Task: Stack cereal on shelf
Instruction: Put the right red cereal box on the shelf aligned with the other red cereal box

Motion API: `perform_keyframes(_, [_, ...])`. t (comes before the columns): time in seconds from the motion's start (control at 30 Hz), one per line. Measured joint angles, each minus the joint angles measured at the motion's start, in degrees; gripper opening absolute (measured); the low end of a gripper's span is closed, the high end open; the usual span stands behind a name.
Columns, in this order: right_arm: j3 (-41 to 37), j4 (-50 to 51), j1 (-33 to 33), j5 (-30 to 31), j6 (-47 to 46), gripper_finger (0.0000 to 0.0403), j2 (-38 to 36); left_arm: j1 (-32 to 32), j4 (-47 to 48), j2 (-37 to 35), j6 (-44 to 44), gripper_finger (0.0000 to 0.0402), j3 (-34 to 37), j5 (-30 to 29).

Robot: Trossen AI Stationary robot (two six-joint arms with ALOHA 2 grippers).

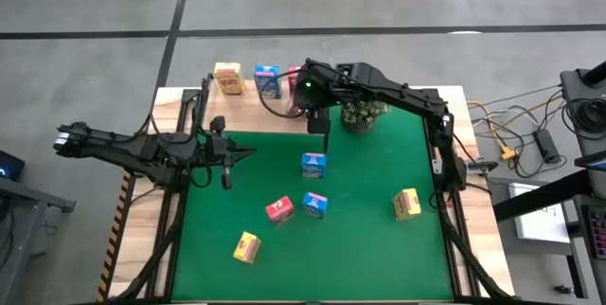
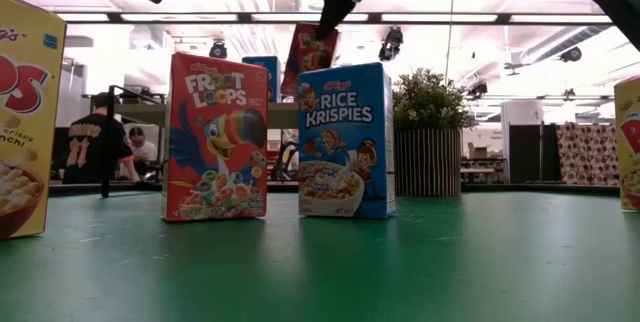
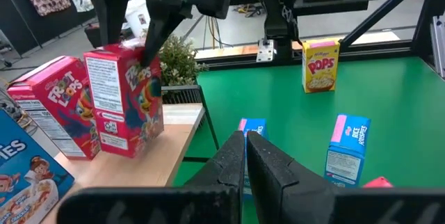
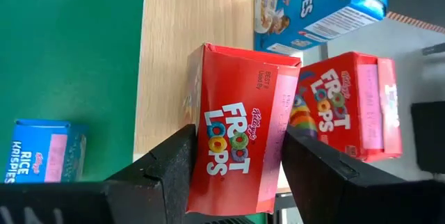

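Right gripper (image 4: 236,165) is clamping a red box (image 4: 240,156) by its side faces, holding it over the shelf (image 1: 284,108) at upper centre of the high view. It is sitting beside another red box (image 4: 354,106), probably to continue the row.

Shelf's right end is crowded by the plant (image 1: 363,111); little free board is showing there.

Left gripper (image 3: 247,165) is waiting at mid-left of the mat (image 1: 379,248), fingers pressed together, empty.

Loose boxes (image 1: 313,164) are lying on the mat, open room around them.

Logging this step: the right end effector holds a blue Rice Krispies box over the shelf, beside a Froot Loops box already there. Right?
Not quite. The right end effector holds a red Froot Loops box, not Rice Krispies, as the right wrist view shows. It is over the shelf, beside another Froot Loops box.
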State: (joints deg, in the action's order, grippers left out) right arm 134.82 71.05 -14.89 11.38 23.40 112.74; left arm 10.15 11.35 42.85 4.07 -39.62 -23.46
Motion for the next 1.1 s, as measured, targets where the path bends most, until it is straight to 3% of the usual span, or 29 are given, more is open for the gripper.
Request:
perform_keyframes(0.37, [0.0, -2.18, -1.2, 0.19, -0.28, 0.0262, 0.79, -0.02, -1.63, 0.0, 1.95, 0.0, 0.0, 0.0])
perform_keyframes(0.6, [0.11, -3.77, -1.05, 0.68, -2.57, 0.0273, -0.77, -0.01, -1.97, 0.0, 2.99, 0.0, 0.0, 0.0])
perform_keyframes(0.87, [0.15, -3.93, 3.44, -0.51, -7.39, 0.0236, -4.62, -0.02, -2.69, 0.04, 6.0, 0.0, 0.0, 0.0])
perform_keyframes(1.1, [-1.39, -2.9, 7.02, -5.44, -8.88, 0.0151, -5.17, 0.0, -3.88, 0.09, 9.48, 0.0, 0.0, 0.0])
